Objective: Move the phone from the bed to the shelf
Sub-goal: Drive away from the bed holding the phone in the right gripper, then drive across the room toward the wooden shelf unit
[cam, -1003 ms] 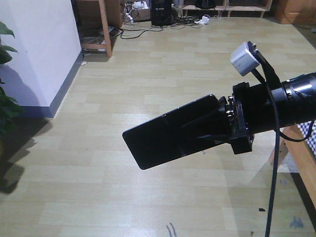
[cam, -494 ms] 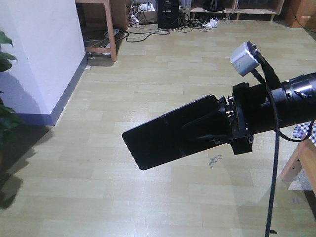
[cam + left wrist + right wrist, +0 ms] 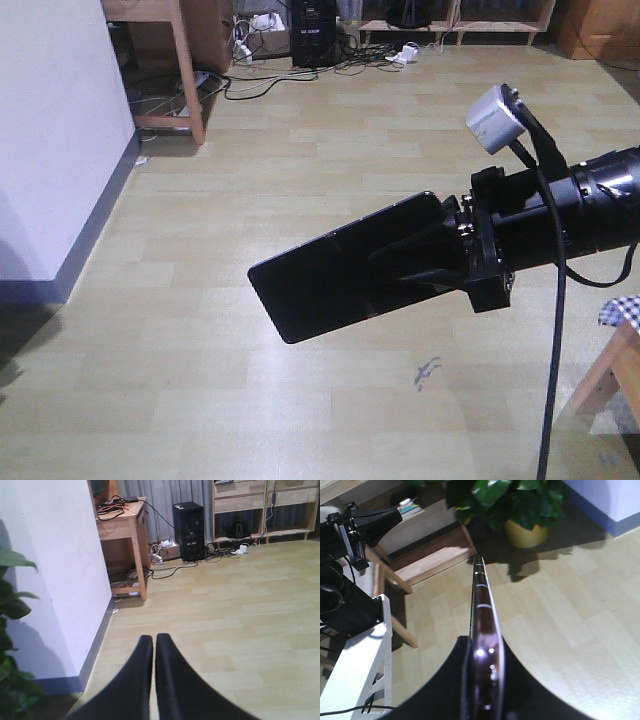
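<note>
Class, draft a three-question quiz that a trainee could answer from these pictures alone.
1. True or false: the right end effector grips the phone.
2. The left end effector is: A) shut and empty; B) wide open; C) holding a cable.
3. Fill in: in the front view, the phone hangs over the ____.
Key: 1 true; 2 A; 3 floor.
</note>
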Motion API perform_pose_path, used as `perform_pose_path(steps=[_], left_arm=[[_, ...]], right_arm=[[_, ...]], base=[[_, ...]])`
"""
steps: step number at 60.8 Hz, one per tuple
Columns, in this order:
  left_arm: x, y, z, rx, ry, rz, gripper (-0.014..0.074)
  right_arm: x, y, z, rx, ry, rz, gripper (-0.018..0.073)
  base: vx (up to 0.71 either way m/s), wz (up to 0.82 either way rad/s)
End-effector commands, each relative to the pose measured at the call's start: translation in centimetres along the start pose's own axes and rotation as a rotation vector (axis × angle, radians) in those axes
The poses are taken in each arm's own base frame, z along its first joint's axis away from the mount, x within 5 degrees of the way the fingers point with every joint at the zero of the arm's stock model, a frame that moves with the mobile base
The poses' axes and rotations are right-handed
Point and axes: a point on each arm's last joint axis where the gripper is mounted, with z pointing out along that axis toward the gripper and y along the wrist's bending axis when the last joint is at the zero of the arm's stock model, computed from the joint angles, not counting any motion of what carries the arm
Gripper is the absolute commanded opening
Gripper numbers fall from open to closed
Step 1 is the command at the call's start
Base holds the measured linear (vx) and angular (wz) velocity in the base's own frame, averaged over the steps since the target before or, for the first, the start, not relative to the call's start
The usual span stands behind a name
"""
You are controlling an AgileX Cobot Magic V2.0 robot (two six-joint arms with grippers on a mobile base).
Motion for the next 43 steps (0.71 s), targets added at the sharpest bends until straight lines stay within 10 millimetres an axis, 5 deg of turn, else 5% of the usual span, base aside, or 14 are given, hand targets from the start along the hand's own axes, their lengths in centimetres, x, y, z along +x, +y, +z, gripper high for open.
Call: perform_pose_path(steps=[1,43], left_arm=[[-1.43,0.19,-0.30,-0.014,-0.106,-0.015,0.0001],[-1.43,0.19,-0.30,-0.014,-0.106,-0.015,0.0001]], right_arm=[[-1.44,1.90,-1.03,-0.079,-0.078,-0.028,-0.0002],[-1.44,1.90,-1.03,-0.079,-0.078,-0.028,-0.0002]], base=[[0.45,-0.11],[0.44,-0.06]])
